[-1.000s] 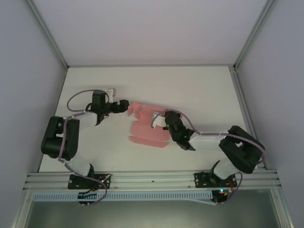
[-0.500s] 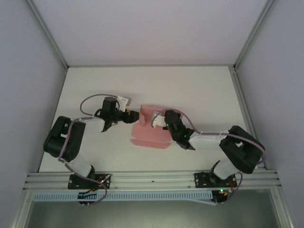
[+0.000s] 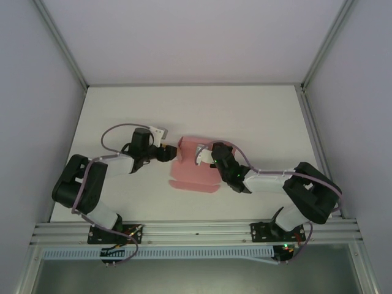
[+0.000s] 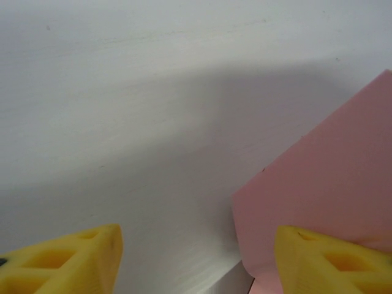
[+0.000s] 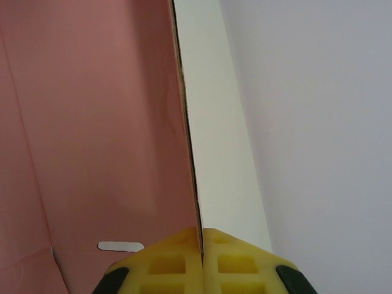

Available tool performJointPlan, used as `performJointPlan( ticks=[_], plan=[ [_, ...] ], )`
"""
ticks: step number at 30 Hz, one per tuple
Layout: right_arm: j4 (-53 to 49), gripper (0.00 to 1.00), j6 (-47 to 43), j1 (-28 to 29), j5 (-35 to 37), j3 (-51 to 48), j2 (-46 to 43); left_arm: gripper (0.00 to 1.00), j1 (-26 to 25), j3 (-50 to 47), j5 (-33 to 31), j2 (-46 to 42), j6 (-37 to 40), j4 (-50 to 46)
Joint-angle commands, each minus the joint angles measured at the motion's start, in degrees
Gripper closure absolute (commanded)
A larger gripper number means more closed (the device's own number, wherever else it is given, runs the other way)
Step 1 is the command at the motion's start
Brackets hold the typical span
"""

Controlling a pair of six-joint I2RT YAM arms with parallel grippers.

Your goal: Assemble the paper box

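Item, one: paper box (image 3: 195, 168), pink, part-folded, lying mid-desk (image 3: 263, 116) between my two arms.

Items, two: claws.
- My right claw (image 3: 205, 157) is pinching one upright wall of the box; the wrist view has the card edge running down between its closed pads (image 5: 177, 266).
- My left claw (image 3: 171, 151) is standing wide at the box's left edge, bare desk showing between its yellow fingers (image 4: 67, 260).

Surroundings: grey enclosure walls (image 3: 37, 122); one aluminium rail (image 3: 196, 231) in front; one purple cable (image 3: 236, 150) arching over the box's right corner.
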Motion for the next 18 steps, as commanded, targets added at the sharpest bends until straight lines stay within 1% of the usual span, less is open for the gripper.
performJointPlan(
  ticks=[1, 2, 4, 6, 8, 11, 14, 16, 18],
  plan=[
    [-2.94, 1.0, 1.08, 0.37, 0.01, 1.01, -0.44, 0.39, -0.6, -1.0, -1.17, -2.36, 3.22, -2.04],
    [-3.23, 1.0, 1.2, 0.41, -0.12, 1.12, -0.35, 0.42, -0.76, -0.99, 0.57, -2.22, 3.83, -1.38],
    [-3.47, 1.0, 1.35, 0.37, -0.13, 1.36, -0.02, 0.44, -1.82, -0.35, 3.9, -1.43, 5.01, -0.51],
    [-3.81, 1.0, 1.31, 0.38, -0.1, 1.58, 0.34, 0.47, -3.82, 0.8, 4.78, -0.51, 7.07, -0.73],
    [-4.38, 1.0, 1.49, 0.39, -0.05, 1.92, 0.5, 0.47, -6.04, 2.53, 4.51, 0.46, 9.23, -1.79],
    [-5.08, 1.0, 1.71, 0.38, -0.21, 2.13, 0.52, 0.47, -7.02, 4.0, 3.85, 1.95, 9.21, -1.19],
    [-6.09, 1.0, 2.05, 0.37, -0.66, 2.3, 0.39, 0.42, -7.0, 5.31, 1.88, 3.61, 8.24, -0.6],
    [-6.6, 1.0, 2.1, 0.37, -0.66, 2.25, 0.45, 0.36, -7.01, 6.08, 2.54, 4.35, 8.17, -0.67],
    [-6.68, 1.0, 2.06, 0.41, -0.27, 2.43, 0.53, 0.35, -7.18, 5.97, 3.79, 4.13, 8.16, -0.98]
  ],
)
